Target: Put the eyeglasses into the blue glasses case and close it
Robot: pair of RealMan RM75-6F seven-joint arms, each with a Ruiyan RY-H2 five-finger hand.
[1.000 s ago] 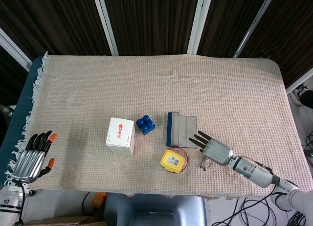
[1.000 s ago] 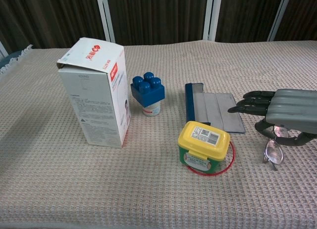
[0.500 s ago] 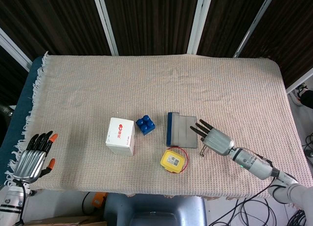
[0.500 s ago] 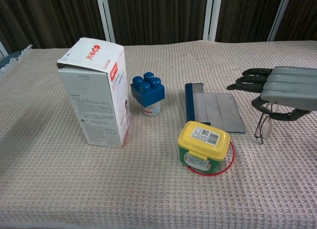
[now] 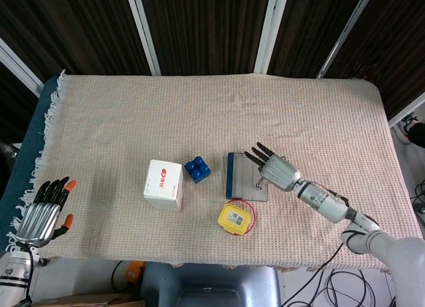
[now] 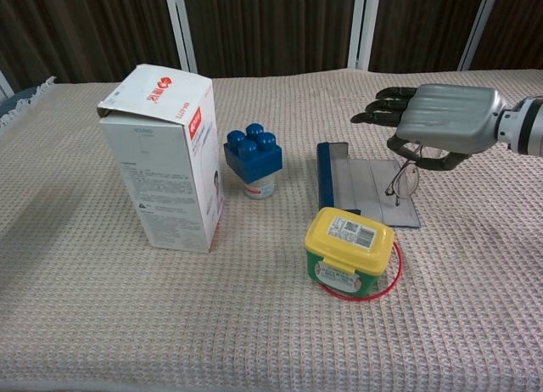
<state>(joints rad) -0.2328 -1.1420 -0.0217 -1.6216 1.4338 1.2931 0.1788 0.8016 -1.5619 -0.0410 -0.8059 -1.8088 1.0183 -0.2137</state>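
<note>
Above the opened blue glasses case point(image 6: 369, 188), the right hand point(image 6: 437, 125) pinches the eyeglasses point(image 6: 402, 182) so they dangle clear for lowering in. Far off, the left hand point(image 5: 41, 217) rests with fingers spread, empty.

From above, the right hand point(image 5: 273, 171) covers most of the eyeglasses point(image 5: 259, 183); only a thin bit of frame peeks out. The left hand point(image 5: 41, 217) never appears from the chest. The small bottle point(image 6: 258, 187) beneath the blue block point(image 6: 253, 149) is mostly hidden.
</note>
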